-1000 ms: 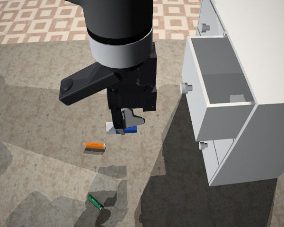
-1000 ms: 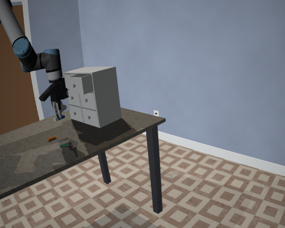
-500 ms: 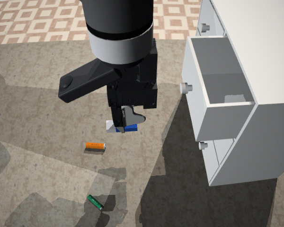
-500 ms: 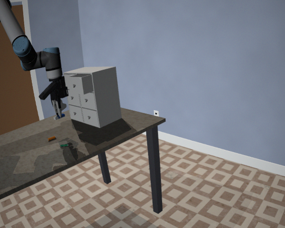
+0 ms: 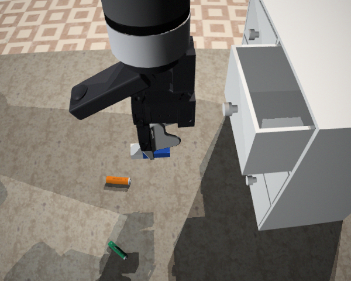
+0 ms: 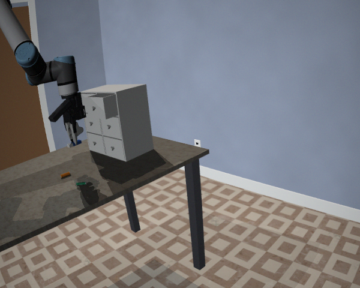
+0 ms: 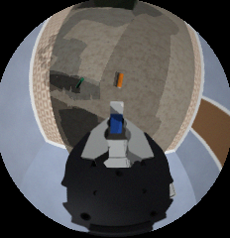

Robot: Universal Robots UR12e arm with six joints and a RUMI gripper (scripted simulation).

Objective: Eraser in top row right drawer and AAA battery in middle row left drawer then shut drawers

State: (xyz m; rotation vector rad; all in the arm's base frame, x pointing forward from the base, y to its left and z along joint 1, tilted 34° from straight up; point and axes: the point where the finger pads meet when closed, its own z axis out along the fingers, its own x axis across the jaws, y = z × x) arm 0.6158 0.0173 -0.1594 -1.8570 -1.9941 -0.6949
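Note:
My gripper (image 5: 150,152) (image 6: 72,140) (image 7: 116,118) is shut on the white and blue eraser (image 5: 162,153) (image 7: 115,122) and holds it above the table, to the left of the chest's front. The white chest (image 5: 320,60) (image 6: 133,123) stands upright with six knobbed drawers. Its top-row right drawer (image 5: 233,81) (image 6: 111,105) is pulled far out and looks empty; the other drawers are shut. A thin green battery (image 5: 117,250) (image 6: 80,183) (image 7: 80,82) lies on the table near the front. A thicker orange battery (image 5: 118,180) (image 6: 65,174) (image 7: 120,79) lies between it and the gripper.
The dark stone-patterned table (image 5: 48,136) (image 6: 174,152) ends close behind the chest's right side. The arm's black side bracket (image 5: 103,91) sticks out to the left of the gripper. The open drawer's knob (image 5: 229,108) points toward the gripper.

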